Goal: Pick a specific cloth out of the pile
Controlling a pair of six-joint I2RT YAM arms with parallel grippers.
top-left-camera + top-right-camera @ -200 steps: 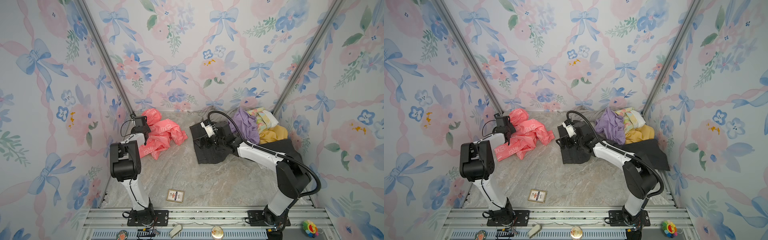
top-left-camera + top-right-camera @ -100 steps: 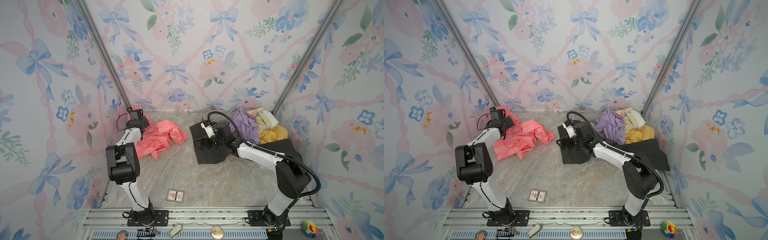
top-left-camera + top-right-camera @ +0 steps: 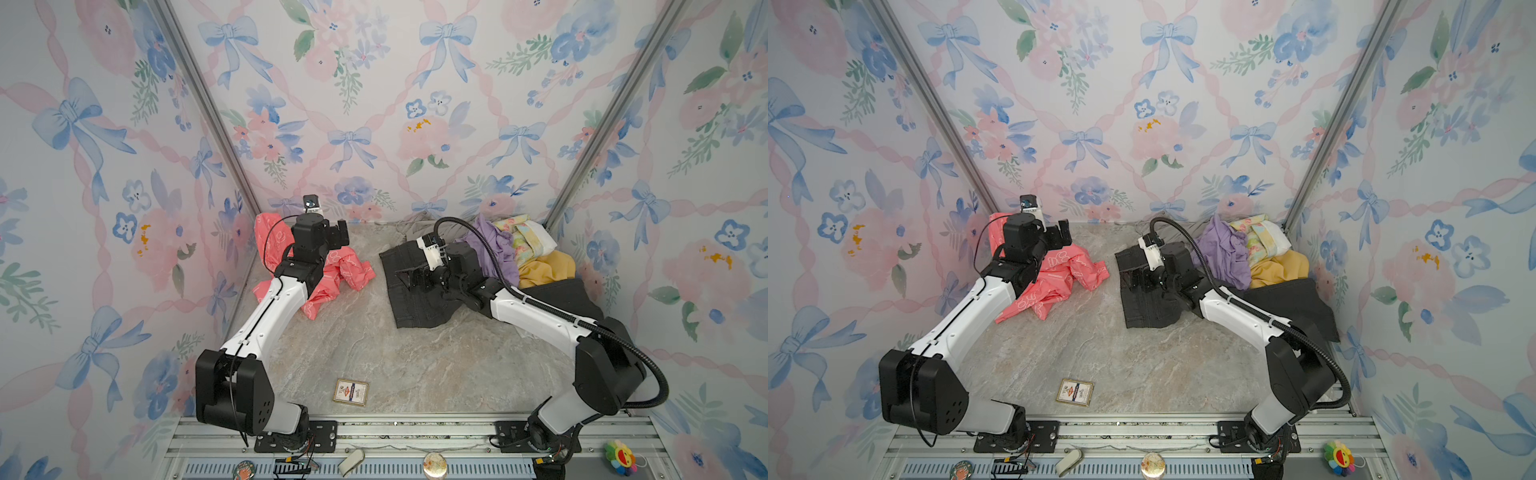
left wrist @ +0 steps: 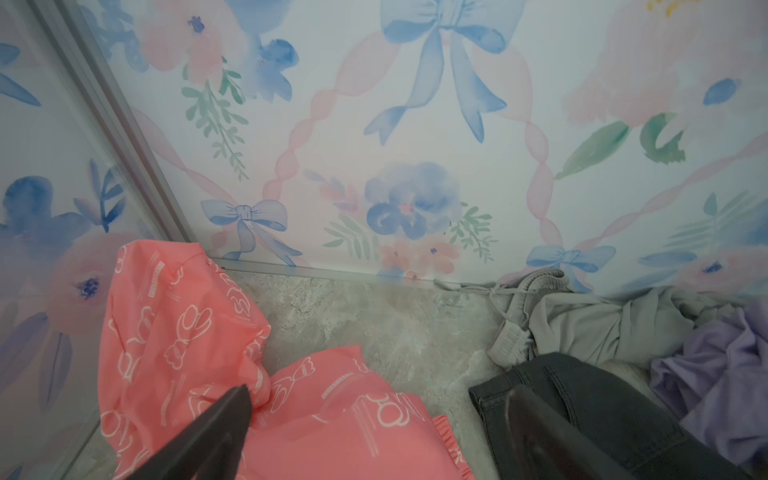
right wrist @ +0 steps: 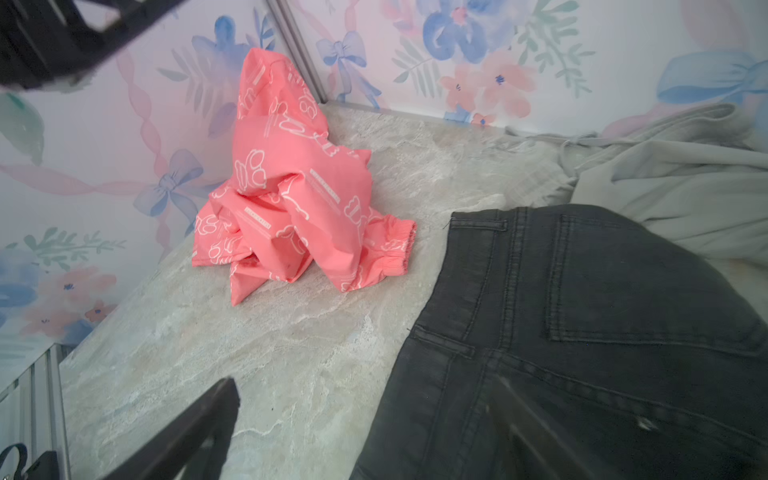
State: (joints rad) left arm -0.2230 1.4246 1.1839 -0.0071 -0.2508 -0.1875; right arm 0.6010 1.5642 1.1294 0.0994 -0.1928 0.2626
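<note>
Cloth (image 3: 353, 270), coral-pink with white outline print, lies crumpled at 10 o'clock on the counter (image 3: 374, 357). One end is propped in the wall corner, and it is well apart from the pile (image 3: 540, 266) at 2 o'clock; both top views agree. Over its 12 o'clock edge hangs the left claw (image 3: 337, 240), jaws apart, nothing clamped. In the left wrist view one fingertip (image 4: 237, 403) overlaps, without touching, a bunched fold. From that claw the cloth spreads toward 7 o'clock; its longest run, as judged, goes from 11 to 5 o'clock. Over the black jeans (image 3: 415, 307) sits the right claw (image 3: 415, 276), jaws apart and gripping nothing, with bare counter between it and the cloth at its 9 o'clock. Finding: the left arm is plainly nearer, and the cloth appears to be clear of the pile
</note>
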